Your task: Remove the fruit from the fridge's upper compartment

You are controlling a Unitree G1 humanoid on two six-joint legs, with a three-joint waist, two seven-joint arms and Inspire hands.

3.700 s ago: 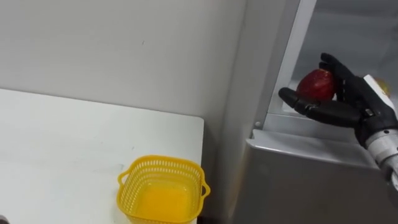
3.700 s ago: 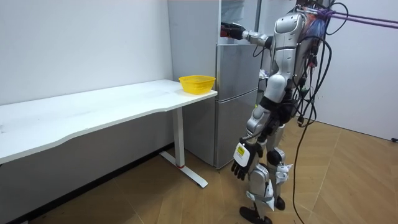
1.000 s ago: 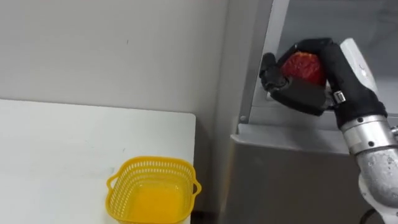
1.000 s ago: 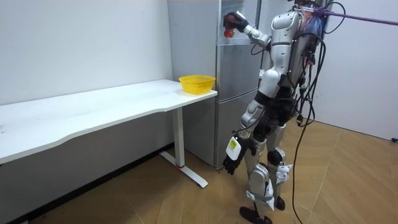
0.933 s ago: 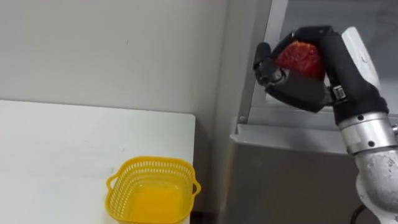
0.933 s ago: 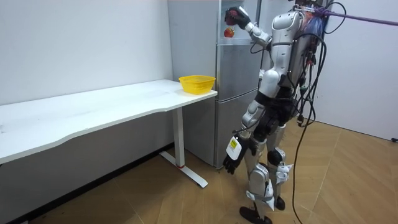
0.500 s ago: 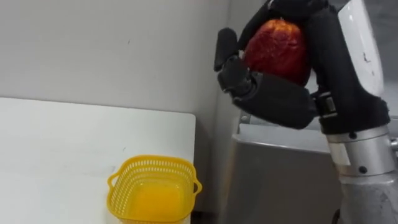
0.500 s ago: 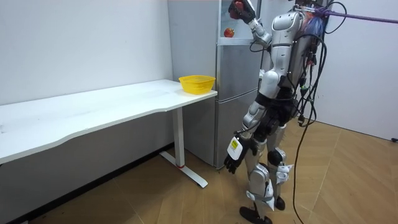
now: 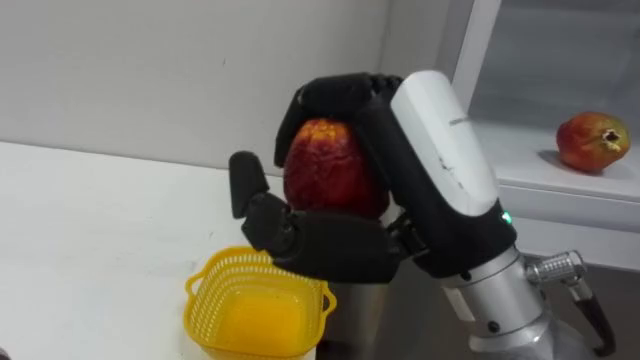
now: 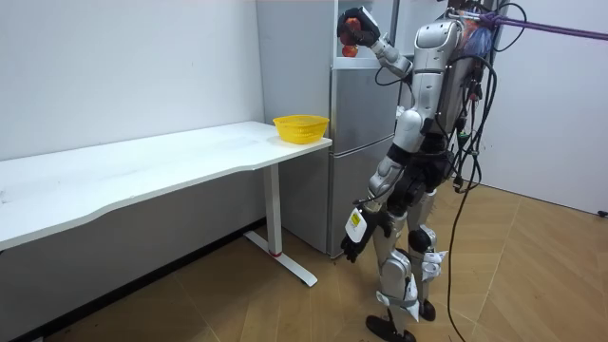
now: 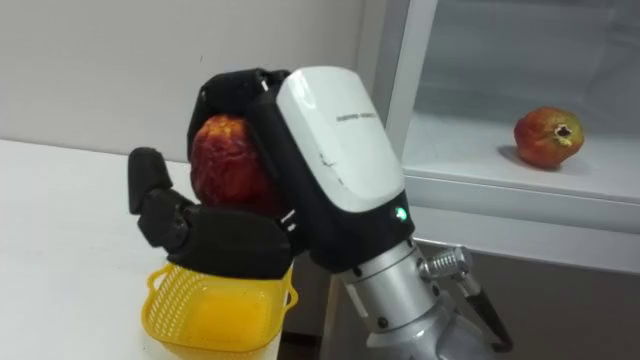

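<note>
- Right hand [image 9: 340,245], frame centre, fingers clamped round red pomegranate [image 9: 325,165].
- Second pomegranate [image 9: 593,142] on fridge shelf [image 9: 540,187], upper right.
- Yellow basket [image 9: 205,315], lower left.
- Left hand [image 10: 350,245] hangs beside thigh.

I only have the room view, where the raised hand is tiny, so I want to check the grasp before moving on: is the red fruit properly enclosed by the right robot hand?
Observer: Yes. In the eye views the right robot hand has its fingers curled over the top of the red, rough-skinned round fruit, with the thumb beneath it.
Operator: What is the red spot on the shelf?
Observer: A second red round fruit with a small crown at its end, lying on the white fridge shelf.
Operator: Anything in the basket?
Observer: What shows of the yellow perforated plastic basket on the white table holds nothing.
</note>
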